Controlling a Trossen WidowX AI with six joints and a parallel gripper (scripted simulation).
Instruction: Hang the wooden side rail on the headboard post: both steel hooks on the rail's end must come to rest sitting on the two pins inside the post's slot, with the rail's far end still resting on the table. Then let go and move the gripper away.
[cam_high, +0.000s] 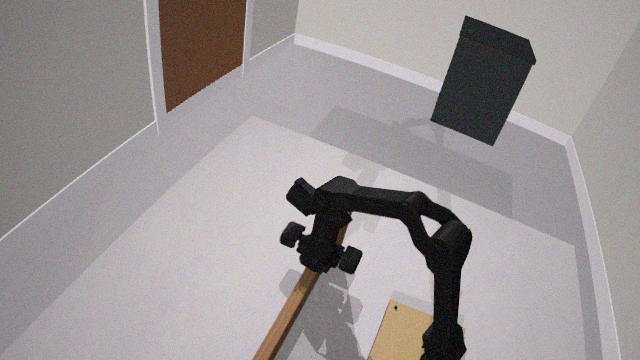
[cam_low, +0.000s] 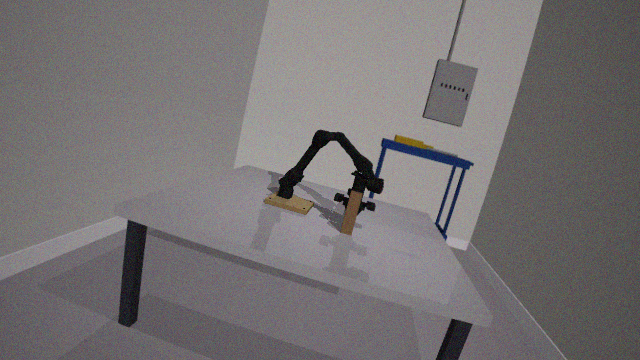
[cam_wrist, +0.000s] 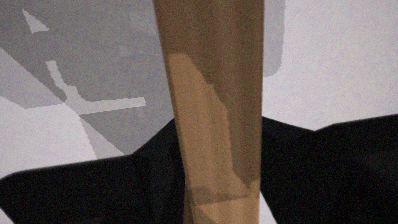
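Rail gripped, headboard post out of sight

Top view: my fingers (cam_high: 320, 257) clamp the wooden rail (cam_high: 287, 320) (cam_low: 353, 212) (cam_wrist: 215, 100), lower centre, presumably for steering its hooked end. Exterior: it slants above the table (cam_low: 200, 220), right of centre; I can't confirm contact. Wrist: the rail runs between the fingers, centre frame.

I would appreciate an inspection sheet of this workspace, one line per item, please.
Surface: pale table, shadows across it.
Job's things: wooden rail in the tool; headboard post, pins and hooks not made out.
Clutter: nothing seen.
Gripper: tool closed on the rail.
Cables: nothing seen.
Surroundings: brown door, dark box-shaped thing, blue-framed bench with something yellow on it, grey wall cabinet.
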